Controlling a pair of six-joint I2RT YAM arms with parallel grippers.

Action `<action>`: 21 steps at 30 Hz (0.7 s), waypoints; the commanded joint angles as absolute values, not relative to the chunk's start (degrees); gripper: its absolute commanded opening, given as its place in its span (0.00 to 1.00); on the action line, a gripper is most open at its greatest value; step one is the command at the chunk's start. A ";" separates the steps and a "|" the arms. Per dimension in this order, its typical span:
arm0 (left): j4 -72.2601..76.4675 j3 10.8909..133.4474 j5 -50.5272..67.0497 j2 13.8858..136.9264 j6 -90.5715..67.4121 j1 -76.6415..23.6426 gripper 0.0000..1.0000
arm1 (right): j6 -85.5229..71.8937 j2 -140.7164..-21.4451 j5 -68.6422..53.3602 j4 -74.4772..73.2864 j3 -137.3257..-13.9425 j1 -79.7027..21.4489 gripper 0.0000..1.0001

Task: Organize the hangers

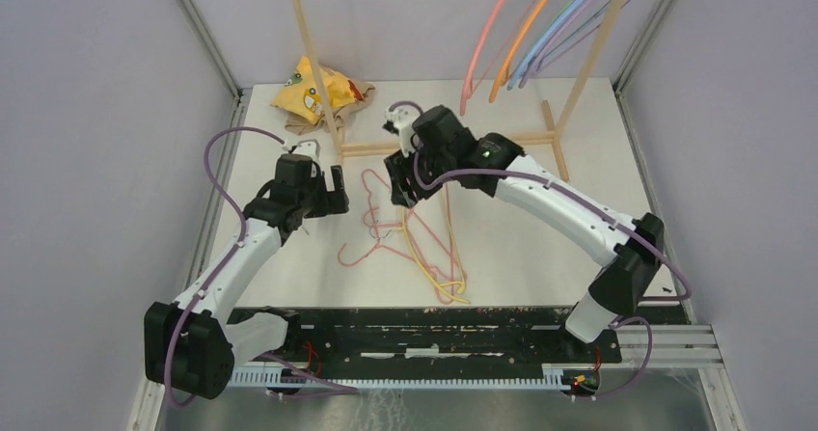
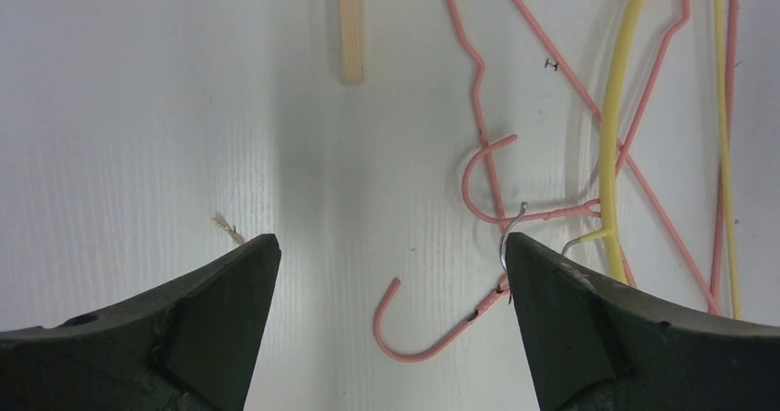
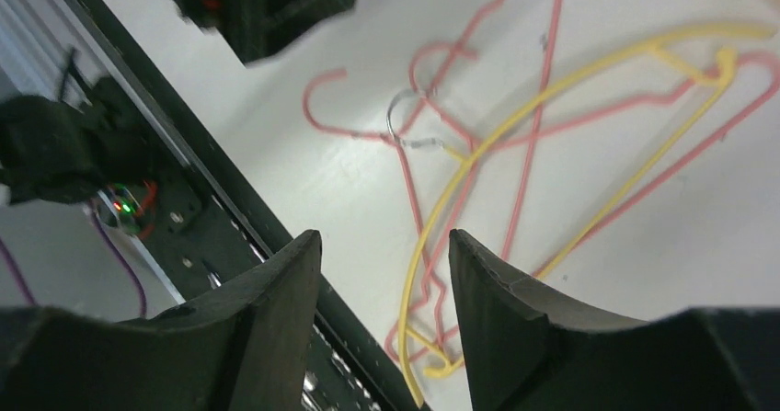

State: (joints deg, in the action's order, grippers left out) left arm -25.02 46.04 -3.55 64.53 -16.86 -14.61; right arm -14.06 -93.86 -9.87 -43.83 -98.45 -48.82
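While both arms hover over the desk (image 1: 540, 248), the loose hangers sit in 1 tangle beneath them, a little left of centre and closer to the near edge than the far one. The left gripper (image 2: 391, 245) is spread wide with nothing between its fingers. The right gripper (image 3: 384, 238) is parted too and carries nothing, poised above the yellow hanger (image 2: 604, 154).

My read on the handling: these are thin, coated, wire-like frames, so very light, a bit springy and likely slick. They lie flat on the surface, which leaves little for a fingertip to get under. They are also laced through each other, so lifting 1 may drag its neighbours. The best hold looks like the neck just under a hook, or a crossing where 1 strand rides up over another. The hooks poke out on the left side of the heap, only the near pink one clear of the mess.

Now the count. I see 2 pink hooks, so at least 2 pink hangers (image 2: 477, 98). There is 1 silver hook (image 2: 506, 241), joined to yellow, and the yellow strands could be 1 frame or 2. Toward the far-right corner, the hung hangers (image 1: 522, 40) dangle from the wooden rack (image 1: 311, 45): 1 pink, 1 orange, then blue and lavender arcs too overlapped to split, perhaps 3. 1 yellow bag (image 1: 313, 89) rests near the far-left corner.
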 commanded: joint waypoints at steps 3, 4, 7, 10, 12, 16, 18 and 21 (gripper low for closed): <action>-25.52 42.48 -5.65 61.16 -17.94 -14.78 0.99 | -14.60 -95.98 -6.68 -40.48 -84.90 -53.30 0.59; -25.57 42.11 -5.63 60.92 -18.07 -14.77 0.99 | -14.82 -96.69 -6.46 -40.02 -83.43 -53.96 0.58; -25.53 41.41 -5.63 60.50 -18.28 -14.77 0.99 | -15.35 -98.77 -6.25 -38.29 -80.16 -56.26 0.56; -25.72 41.63 -5.54 60.74 -18.13 -14.76 0.99 | -16.48 -100.13 -5.27 -35.29 -77.48 -57.20 0.56; -25.83 41.89 -5.48 60.99 -18.04 -14.75 0.99 | -17.28 -101.09 -4.79 -33.01 -75.69 -57.22 0.55; -25.96 41.86 -4.98 60.98 -17.97 -14.77 0.99 | -17.55 -103.88 -3.59 -31.22 -74.58 -57.26 0.55; -26.22 41.76 -4.99 60.86 -17.85 -14.78 0.99 | -17.38 -105.11 -2.32 -30.70 -74.16 -57.20 0.55; -26.51 41.53 -5.02 60.31 -17.95 -14.80 0.99 | -16.69 -106.93 -0.63 -30.42 -73.86 -57.01 0.55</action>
